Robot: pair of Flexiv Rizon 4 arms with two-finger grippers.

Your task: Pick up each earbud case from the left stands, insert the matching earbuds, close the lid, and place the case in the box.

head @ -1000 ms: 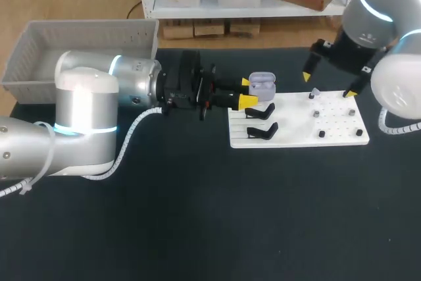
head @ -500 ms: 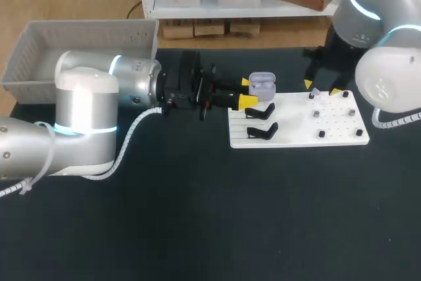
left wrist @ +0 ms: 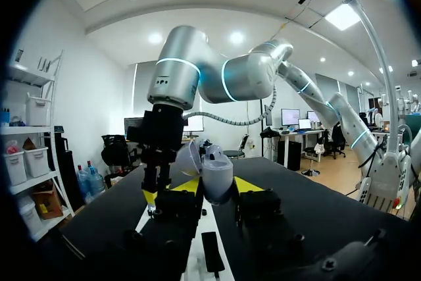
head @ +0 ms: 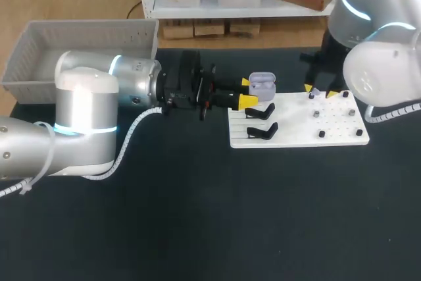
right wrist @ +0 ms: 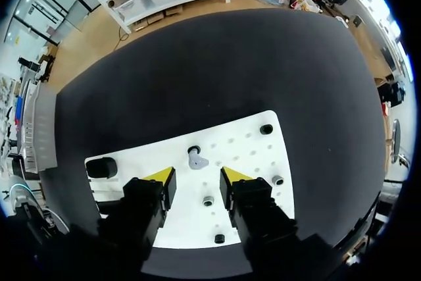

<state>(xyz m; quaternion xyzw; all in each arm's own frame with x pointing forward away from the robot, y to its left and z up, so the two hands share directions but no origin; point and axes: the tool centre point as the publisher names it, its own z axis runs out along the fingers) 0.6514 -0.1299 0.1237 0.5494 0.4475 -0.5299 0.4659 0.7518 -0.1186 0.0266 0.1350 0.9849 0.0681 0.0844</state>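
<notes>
1. Fingers of the left gripper (head: pixel 247 92) are clamped on the case (head: pixel 262 85), one yellow tip on each side. The case is held at 12 o'clock of the two stands (head: pixel 261 111).
2. Fingers of the right gripper (right wrist: pixel 197 177) stand apart with nothing between them.
3. Hidden: in the head view the right arm (head: pixel 378 77) covers part of its gripper. The inside of the case can be seen in the head view. In the left wrist view the gripper body blocks most of the board (head: pixel 296 129).
4. Shapes and materials: the case is pale lavender, rounded and smooth, with its lid (left wrist: pixel 189 160) tipped open. The stands are black and angled. The board is flat, white and dotted with holes and short dark pegs (right wrist: pixel 208 200). The table (head: pixel 197 215) is matt black. The box (head: pixel 39 57) is grey with a ribbed wall, at 10 o'clock on the table.
5. The earbud (right wrist: pixel 196 160) is a small lavender piece seated on a dark peg. It lies just ahead of the right fingers' gap, at 12 o'clock, not touching them.
</notes>
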